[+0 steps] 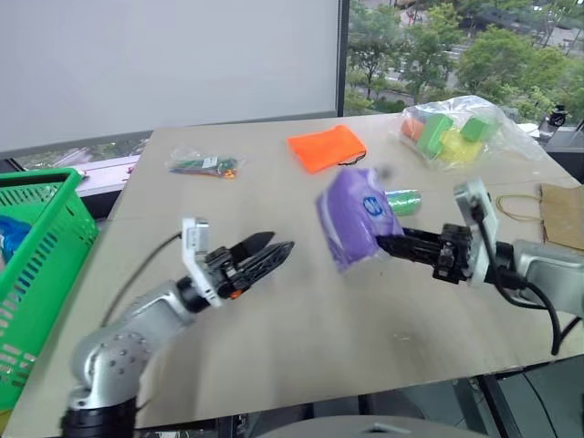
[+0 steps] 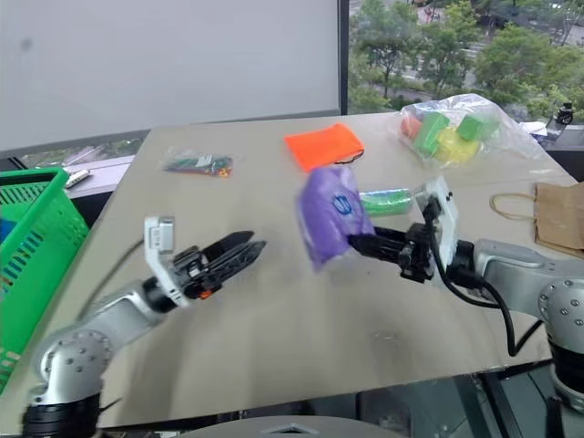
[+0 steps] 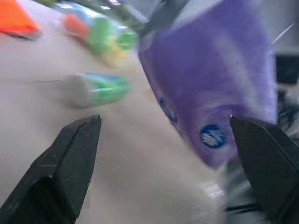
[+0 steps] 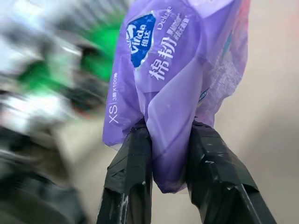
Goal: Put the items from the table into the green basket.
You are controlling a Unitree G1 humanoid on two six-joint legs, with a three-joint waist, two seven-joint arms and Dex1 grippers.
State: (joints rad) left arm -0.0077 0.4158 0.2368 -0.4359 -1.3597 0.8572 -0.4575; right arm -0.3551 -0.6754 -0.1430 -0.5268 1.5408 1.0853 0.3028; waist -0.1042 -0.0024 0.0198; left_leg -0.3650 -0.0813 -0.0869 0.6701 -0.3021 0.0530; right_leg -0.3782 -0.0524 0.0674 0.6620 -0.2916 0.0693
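Two black fingers [image 3: 70, 168] of the left gripper [image 3: 173, 163] stand wide apart, one at seven o'clock, the other at four. Between them, toward one o'clock, hangs the purple tissue pack [image 3: 215, 79]. At ten o'clock a small green cylinder [image 3: 100, 89] lies on the beige table [image 3: 140, 186]. An orange pouch [image 3: 16, 18] sits at eleven, beside a clear bag of coloured pieces [image 3: 98, 32].

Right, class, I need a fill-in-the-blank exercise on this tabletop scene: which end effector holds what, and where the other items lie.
1. The right end effector is shut on the ____ tissue pack.
2. The left end effector holds nothing, and its fingers stand ____.
3. The green basket stands on the robot's ____ side.
4. The flat orange pouch lies on the ____, not in the basket.

Missing words: purple; open; left; table
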